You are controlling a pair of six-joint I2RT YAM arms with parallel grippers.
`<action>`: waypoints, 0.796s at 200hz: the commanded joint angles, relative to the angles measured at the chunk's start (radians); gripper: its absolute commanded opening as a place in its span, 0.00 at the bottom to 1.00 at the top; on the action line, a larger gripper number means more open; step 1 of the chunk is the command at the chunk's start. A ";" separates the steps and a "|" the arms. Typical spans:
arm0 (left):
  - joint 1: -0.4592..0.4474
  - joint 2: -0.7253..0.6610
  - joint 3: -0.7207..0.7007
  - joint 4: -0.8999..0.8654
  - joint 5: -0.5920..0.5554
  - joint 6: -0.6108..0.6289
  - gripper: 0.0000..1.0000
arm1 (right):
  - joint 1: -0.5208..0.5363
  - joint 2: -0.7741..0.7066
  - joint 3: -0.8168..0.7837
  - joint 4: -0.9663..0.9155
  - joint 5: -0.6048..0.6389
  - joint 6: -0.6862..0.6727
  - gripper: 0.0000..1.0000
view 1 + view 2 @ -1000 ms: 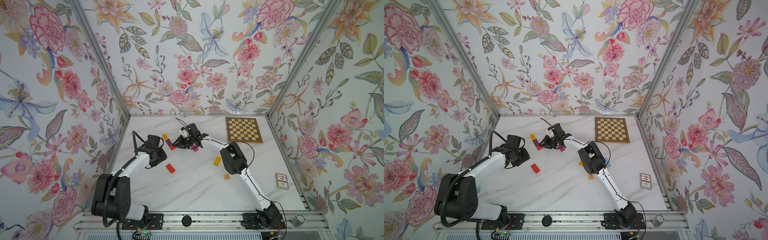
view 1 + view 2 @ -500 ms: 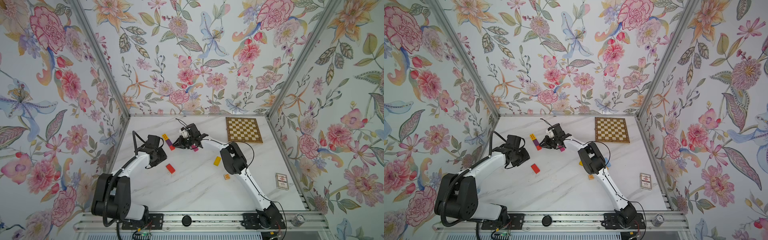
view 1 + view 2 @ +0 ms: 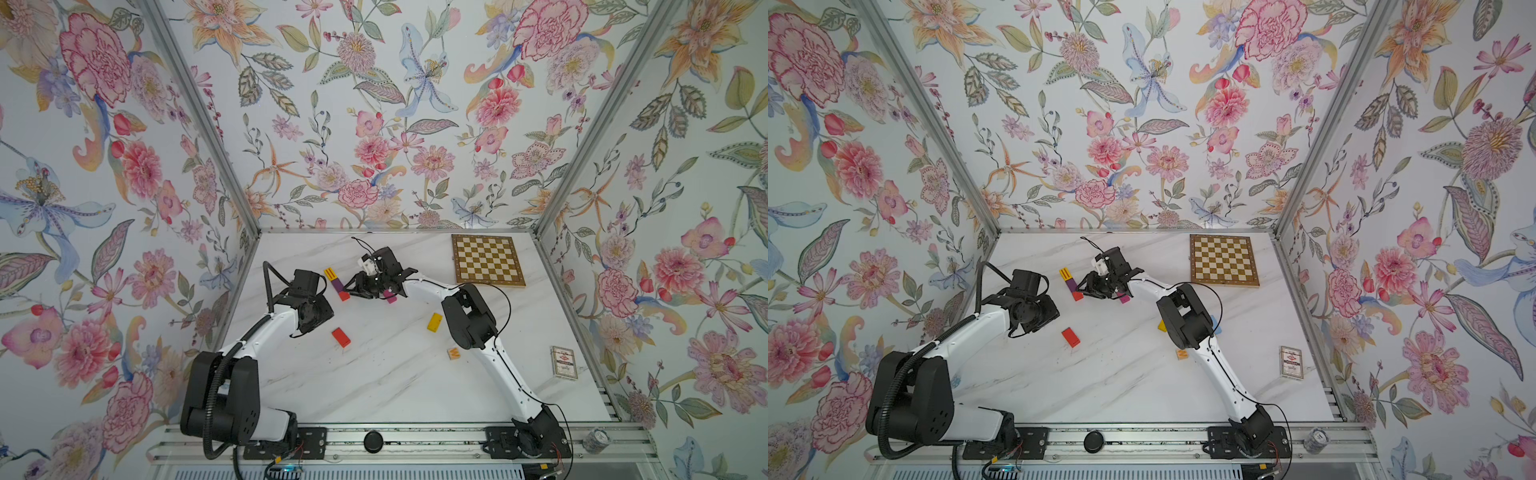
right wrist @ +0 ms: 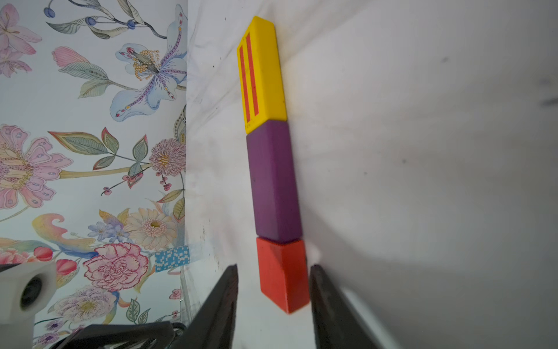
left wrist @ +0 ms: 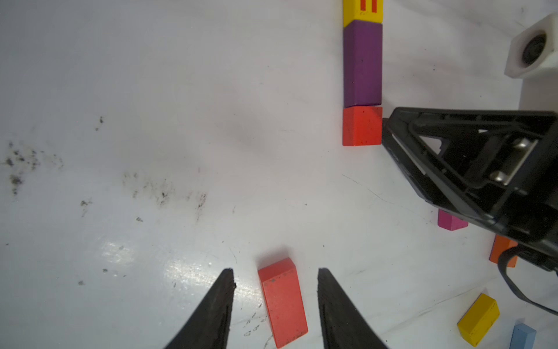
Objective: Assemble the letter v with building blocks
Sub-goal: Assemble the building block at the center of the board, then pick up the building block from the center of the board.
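Marble counter (image 3: 374,386), floral walls on three sides. Nearest: W cube (image 3: 454,353); card box (image 3: 564,362) off to the side.

Next out: loose red block (image 3: 340,337), lying flat. Left end effector (image 5: 275,272) is over it, jaws narrowly parted to either side with clear gaps, gripping nothing. Yellow block (image 3: 434,322) by the right arm's elbow, blue block (image 5: 522,335) beside it.

Further: row (image 4: 271,169) of three, end to end and touching: striped block (image 4: 261,72), purple block (image 4: 274,181), short red block (image 4: 282,278). Straight, no gaps seen. Right end effector (image 4: 273,267) sits astride the short red block, jaws parted. There is daylight on one side; the other finger is close or touching. Not clamped, by the look. Magenta block (image 3: 390,296) and orange block (image 5: 502,253) just behind it.

Farthest: chessboard (image 3: 487,261).

Judgement: first stroke of the V is laid, second not begun. Next, the right end effector must back off without nudging the row. The left must close on the loose red block and set it angled at the short red end.
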 commanded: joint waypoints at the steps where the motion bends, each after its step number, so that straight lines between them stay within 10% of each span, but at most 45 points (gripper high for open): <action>1: -0.015 -0.043 0.004 -0.037 -0.030 0.004 0.49 | -0.009 -0.069 -0.063 -0.034 0.044 -0.032 0.44; 159: -0.219 -0.005 -0.012 -0.116 -0.079 -0.033 0.62 | -0.028 -0.522 -0.522 0.044 0.191 -0.082 0.45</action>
